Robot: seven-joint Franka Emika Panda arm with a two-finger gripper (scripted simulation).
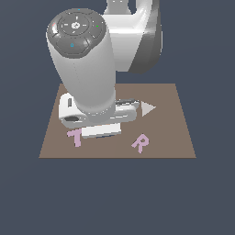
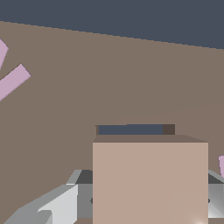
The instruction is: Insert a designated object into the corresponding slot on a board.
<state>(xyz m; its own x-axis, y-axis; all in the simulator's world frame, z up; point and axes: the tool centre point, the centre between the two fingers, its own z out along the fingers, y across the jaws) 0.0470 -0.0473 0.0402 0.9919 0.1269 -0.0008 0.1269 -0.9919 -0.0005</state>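
In the wrist view the peach-tan square block sits between my gripper's grey fingers, which flank it on both sides. The gripper is shut on the block. The block stands low over the brown board, and a strip of the dark square slot shows just beyond its far edge. The rest of the slot is hidden by the block. In the exterior view the arm's hand hangs over the middle of the board and hides the block, the slot and the fingertips.
A pink T and a pink R lie near the board's front edge, and a white triangle lies to the hand's right in the exterior view. Pink letter strokes show in the wrist view. The hexagonal hole is hidden.
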